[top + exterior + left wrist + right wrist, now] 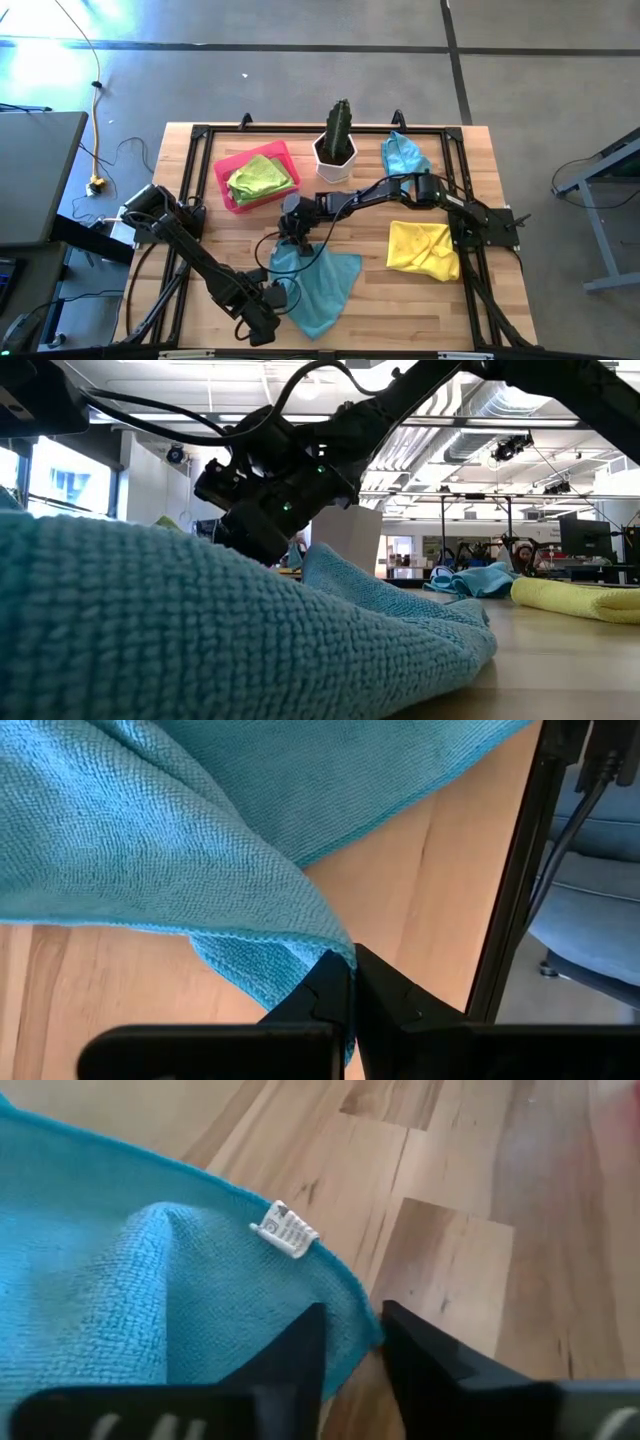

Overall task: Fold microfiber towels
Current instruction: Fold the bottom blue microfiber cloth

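A light wooden table (420, 300) edged by a black metal frame (190, 150) carries a pink rectangular tray (228, 170) near its far left and, just beside the tray, a white pot (335, 160) holding a tall dark green cactus (340, 125), all standing on a grey floor (300, 70).

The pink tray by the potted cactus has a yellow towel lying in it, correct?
Not quite. The towel in the pink tray is lime green, not yellow; the high view shows it. The yellow towel lies flat on the table farther off. The tray does sit beside the potted cactus.
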`<state>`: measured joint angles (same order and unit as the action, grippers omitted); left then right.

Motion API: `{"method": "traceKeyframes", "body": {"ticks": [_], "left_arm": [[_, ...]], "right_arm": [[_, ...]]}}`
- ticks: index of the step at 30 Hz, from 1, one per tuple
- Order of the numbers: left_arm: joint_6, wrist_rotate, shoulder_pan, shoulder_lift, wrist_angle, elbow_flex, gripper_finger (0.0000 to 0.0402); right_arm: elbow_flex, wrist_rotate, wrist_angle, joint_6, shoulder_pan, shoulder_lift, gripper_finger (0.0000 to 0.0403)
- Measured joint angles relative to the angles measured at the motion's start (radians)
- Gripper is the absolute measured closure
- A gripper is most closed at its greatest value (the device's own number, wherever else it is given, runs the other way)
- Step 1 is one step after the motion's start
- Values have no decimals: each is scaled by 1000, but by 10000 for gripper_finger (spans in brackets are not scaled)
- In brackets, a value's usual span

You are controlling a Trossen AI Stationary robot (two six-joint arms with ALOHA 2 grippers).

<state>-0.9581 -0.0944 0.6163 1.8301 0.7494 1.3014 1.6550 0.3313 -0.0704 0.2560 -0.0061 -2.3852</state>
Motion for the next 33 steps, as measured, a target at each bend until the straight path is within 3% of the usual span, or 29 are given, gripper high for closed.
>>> {"method": "traceKeyframes", "body": {"ticks": [8,21,25,33], "left_arm": [[0,-6,2,0,-2,0,401],[0,-7,2,0,7,0,401],[-5,-2,2,0,12,0,401],[-24,45,-17,-15,90,29,401]], "right_arm": [[-1,-33,-11,13,2,1,397],[-6,-63,-37,-38,7,27,402],[-8,-87,-124,-29,16,59,402],[-8,-247,-425,11,50,137,403]]}}
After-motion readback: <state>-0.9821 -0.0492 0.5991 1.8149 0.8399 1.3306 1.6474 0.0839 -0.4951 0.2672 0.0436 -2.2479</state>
